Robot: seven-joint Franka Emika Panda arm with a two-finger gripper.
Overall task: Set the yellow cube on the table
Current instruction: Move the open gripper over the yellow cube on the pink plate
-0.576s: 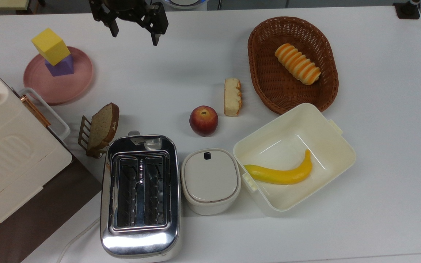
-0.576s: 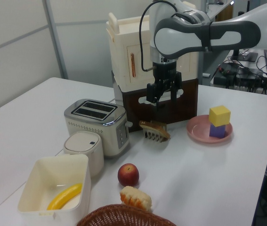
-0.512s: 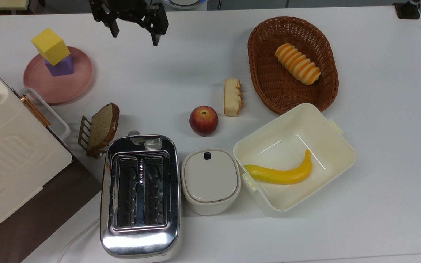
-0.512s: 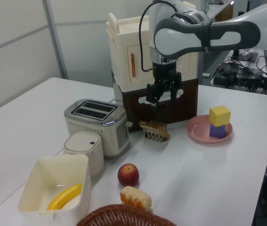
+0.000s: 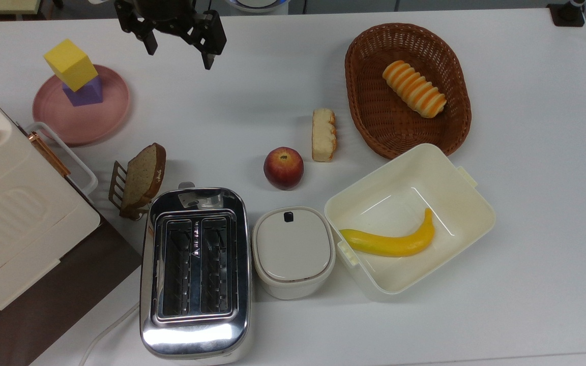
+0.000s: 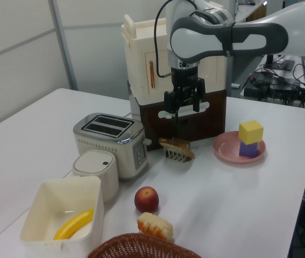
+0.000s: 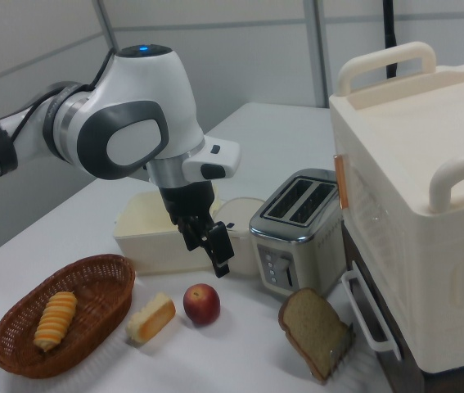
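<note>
The yellow cube (image 5: 71, 63) sits tilted on top of a purple cube (image 5: 85, 92), which stands on a round pink plate (image 5: 97, 122) at the top view's far left. In the left view the yellow cube (image 6: 250, 131) is on the right, well clear of the arm. My gripper (image 5: 178, 53) hangs open and holds nothing, above the white table (image 5: 252, 81), to the right of the cube stack in the top view. The gripper (image 6: 182, 110) hovers over the bread rack in the left view, and the gripper (image 7: 207, 255) hangs above the apple in the right view.
A bread slice in a rack (image 5: 140, 178), a toaster (image 5: 195, 269), a white lidded pot (image 5: 293, 251), an apple (image 5: 283, 168) and a cake piece (image 5: 323, 134) fill the middle. A basket (image 5: 364, 101) and a tub with a banana (image 5: 392, 243) lie right. A tall cream cabinet (image 5: 13, 213) stands left.
The gripper has shifted a little toward the top view's left, nearer the cube stack, staying open. Nothing on the table has moved.
</note>
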